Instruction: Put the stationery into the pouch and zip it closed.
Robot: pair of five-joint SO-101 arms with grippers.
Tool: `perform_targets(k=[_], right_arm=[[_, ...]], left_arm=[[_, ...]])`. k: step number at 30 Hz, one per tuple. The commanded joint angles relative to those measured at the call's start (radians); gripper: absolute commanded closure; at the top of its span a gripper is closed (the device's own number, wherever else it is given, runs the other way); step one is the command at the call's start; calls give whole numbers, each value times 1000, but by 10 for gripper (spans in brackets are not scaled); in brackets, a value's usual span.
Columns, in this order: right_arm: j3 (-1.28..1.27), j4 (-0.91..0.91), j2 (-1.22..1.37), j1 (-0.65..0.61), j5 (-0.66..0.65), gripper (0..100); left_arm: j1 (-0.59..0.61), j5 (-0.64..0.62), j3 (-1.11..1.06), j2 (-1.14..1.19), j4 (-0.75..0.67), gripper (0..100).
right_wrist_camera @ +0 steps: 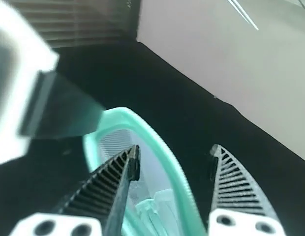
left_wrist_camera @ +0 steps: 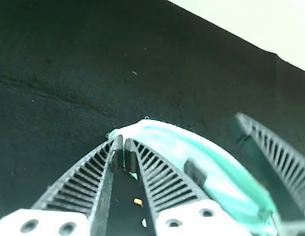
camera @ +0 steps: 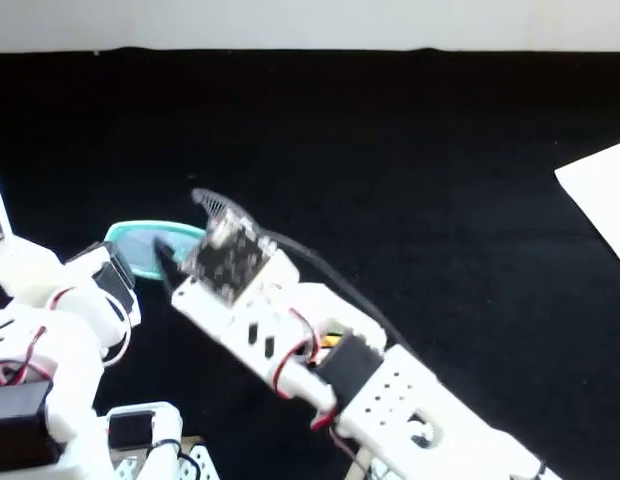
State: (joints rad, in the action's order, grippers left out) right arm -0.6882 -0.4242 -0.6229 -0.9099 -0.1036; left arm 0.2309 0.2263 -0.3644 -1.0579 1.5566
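Note:
A teal pouch point(camera: 140, 250) lies on the black cloth at the left of the table, partly hidden by both arms. My left gripper point(left_wrist_camera: 123, 143) is shut on one end of the pouch point(left_wrist_camera: 192, 147), its ribbed fingers pinched together on the rim. My right gripper point(right_wrist_camera: 175, 150) hangs open just above the pouch point(right_wrist_camera: 142, 132), one finger inside the mouth and the other beyond the rim. From above, the right gripper point(camera: 190, 225) sits over the pouch's right end. I cannot make out what is inside the pouch.
The left arm point(camera: 90, 300) stands at the front left and the right arm point(camera: 390, 390) crosses in from the front right. A white sheet point(camera: 600, 195) lies at the right edge. Black cloth point(camera: 390, 150) stretches behind the pouch to the back edge.

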Motion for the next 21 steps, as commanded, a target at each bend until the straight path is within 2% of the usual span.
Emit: perform_targets(k=[1,5,16,17,21], right_arm=[[252,-147,4,107,107,774],[487,-303,4,251,269,774],[506,-648,4,650,242,774],[492,-680,4,667,203,774],[331,-751,2,671,-104,775]], left_arm=[[-12,0,-4,18,-5,993],[-12,0,-4,16,-11,993],[-12,0,-2,8,-46,993],[-12,-9,-2,8,-54,993],[-12,-71,-2,8,-77,993]])
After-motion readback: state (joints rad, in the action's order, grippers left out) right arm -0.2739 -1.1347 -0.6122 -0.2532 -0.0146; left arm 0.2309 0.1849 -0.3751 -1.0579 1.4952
